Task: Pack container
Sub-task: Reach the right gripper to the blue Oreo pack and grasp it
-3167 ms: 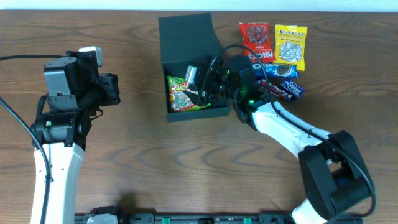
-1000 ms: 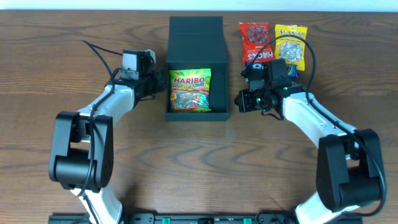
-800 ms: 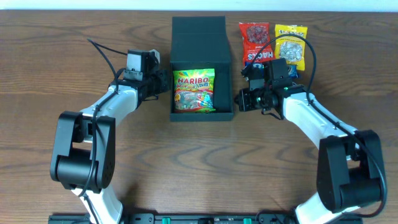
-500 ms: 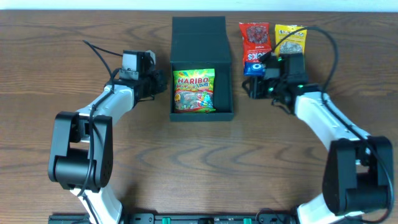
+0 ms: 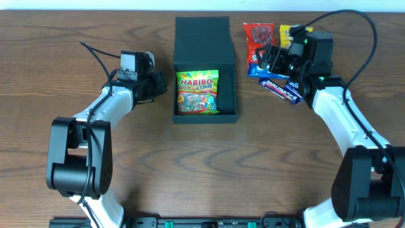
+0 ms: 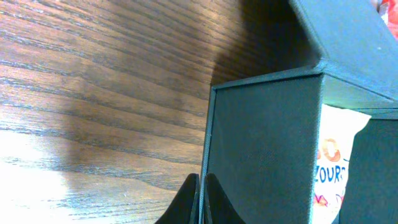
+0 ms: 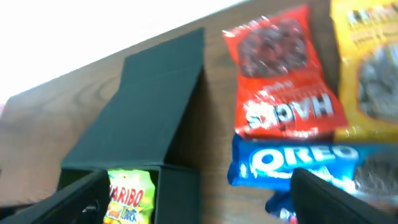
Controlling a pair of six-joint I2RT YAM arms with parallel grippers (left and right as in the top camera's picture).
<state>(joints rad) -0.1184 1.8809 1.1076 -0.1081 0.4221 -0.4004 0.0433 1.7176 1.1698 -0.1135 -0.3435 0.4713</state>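
The container [image 5: 201,35] has shifted slightly right, now mid counter [image 5: 190,164], lid back. I'd judge it rigid, light: grip a wall. Your left hand [image 5: 161,85] beside it looks closed; right hand [image 5: 273,61] gapes over the Oreo packet [image 7: 292,158]

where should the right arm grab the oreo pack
Probably from straight above: the oreo pack lies flat, hemmed by the red packet and yellow packet. Set the fingers across its narrow width, at the free end nearest the container.

Left arm [image 5: 106,109] stretched forward, wrist turned inward. Left gripper [image 5: 164,85] [image 6: 200,186]: fingers closed together. Right arm [image 5: 342,117] stretched forward. Right gripper [image 5: 269,60] [image 7: 199,180]: fingers spread wide.
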